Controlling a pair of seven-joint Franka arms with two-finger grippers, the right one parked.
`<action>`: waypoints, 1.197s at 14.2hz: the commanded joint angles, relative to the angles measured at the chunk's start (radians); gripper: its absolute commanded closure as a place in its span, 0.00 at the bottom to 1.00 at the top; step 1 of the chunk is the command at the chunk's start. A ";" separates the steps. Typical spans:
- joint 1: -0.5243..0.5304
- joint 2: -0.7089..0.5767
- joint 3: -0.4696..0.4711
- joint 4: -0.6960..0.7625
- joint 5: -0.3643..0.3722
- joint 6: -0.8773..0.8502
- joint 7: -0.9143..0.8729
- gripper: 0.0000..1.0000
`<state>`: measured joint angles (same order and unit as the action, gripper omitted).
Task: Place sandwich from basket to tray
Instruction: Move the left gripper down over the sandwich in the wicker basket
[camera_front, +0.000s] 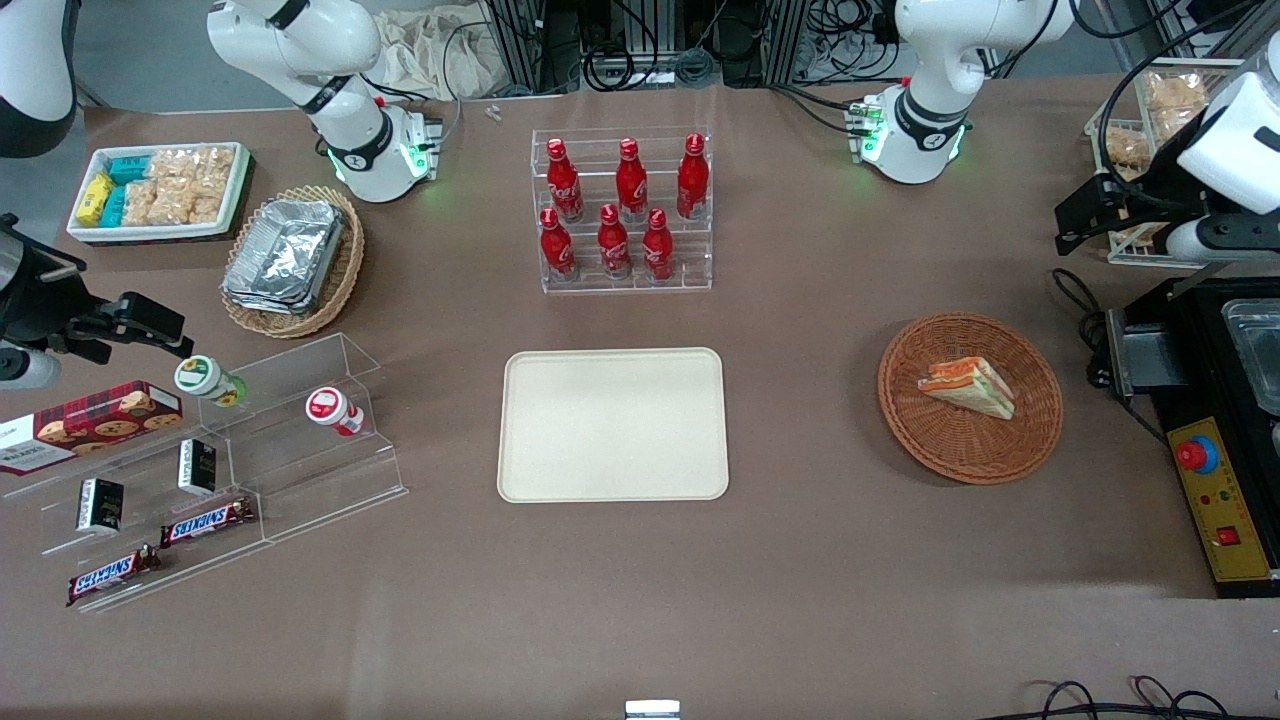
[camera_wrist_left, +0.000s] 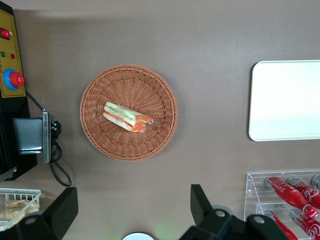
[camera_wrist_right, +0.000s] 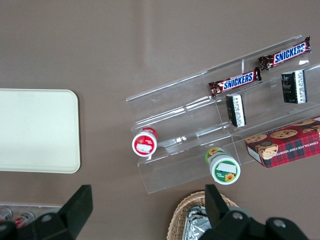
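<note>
The sandwich (camera_front: 968, 386) (camera_wrist_left: 126, 117), a pale bread wedge with orange, red and green layers, lies in the round reddish-brown basket (camera_front: 960, 455) (camera_wrist_left: 100, 95). The cream tray (camera_front: 613, 425) (camera_wrist_left: 287, 100) lies flat at mid-table, toward the parked arm's end from the basket, with nothing on it. My gripper (camera_front: 1066, 228) (camera_wrist_left: 132, 207) hangs high above the table, farther from the front camera than the basket and toward the working arm's end. It is open, its fingers (camera_wrist_left: 200, 205) wide apart with nothing between them.
A black box with a red button (camera_front: 1200, 455) (camera_wrist_left: 14, 79) stands beside the basket at the working arm's end. A clear rack of red bottles (camera_front: 625, 215) stands farther back than the tray. A tan basket of foil containers (camera_front: 290, 260) and an acrylic snack shelf (camera_front: 230, 460) lie toward the parked arm's end.
</note>
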<state>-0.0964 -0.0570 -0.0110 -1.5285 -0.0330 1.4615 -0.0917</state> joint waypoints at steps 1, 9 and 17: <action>0.000 0.008 0.006 0.025 0.016 -0.024 -0.003 0.00; 0.036 0.137 0.011 -0.086 0.009 0.018 -0.514 0.00; 0.063 0.221 0.011 -0.563 0.001 0.641 -1.000 0.00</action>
<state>-0.0466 0.1637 0.0068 -2.0085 -0.0253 2.0012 -1.0111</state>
